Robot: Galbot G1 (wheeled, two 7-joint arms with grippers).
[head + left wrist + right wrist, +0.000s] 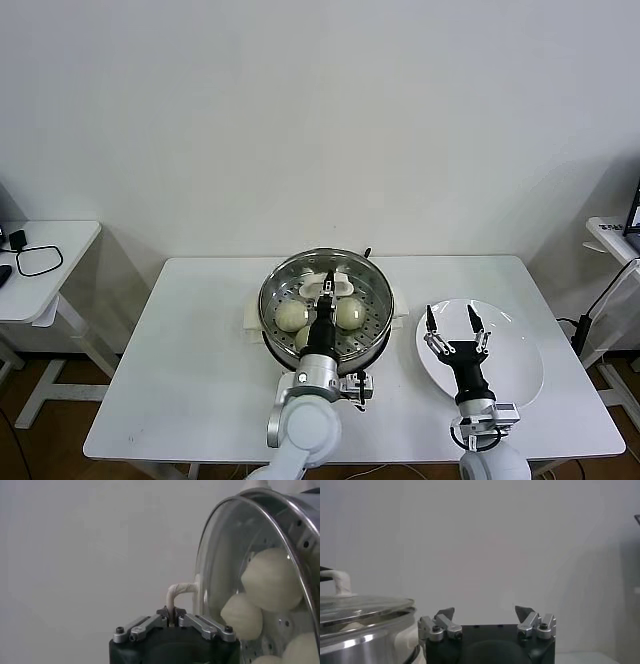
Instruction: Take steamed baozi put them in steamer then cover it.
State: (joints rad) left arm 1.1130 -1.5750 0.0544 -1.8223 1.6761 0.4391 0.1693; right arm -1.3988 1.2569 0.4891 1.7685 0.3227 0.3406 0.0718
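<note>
L gripper (327, 281) was clamped shut on white handle (176, 591) of glass lid (326, 298), lid sitting on steamer (378, 335) at table (190, 350) centre. Baozi (291, 317) were inside, under lid. R gripper (453, 320) hung w/ fingers spread wide, empty, over white plate (515, 365).

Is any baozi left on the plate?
No, the plate is bare; the baozi sit in the steamer under the lid.

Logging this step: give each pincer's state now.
Left pincer: shut on the cover's white handle, over the steamer.
Right pincer: open, holding nothing, above the white plate.
</note>
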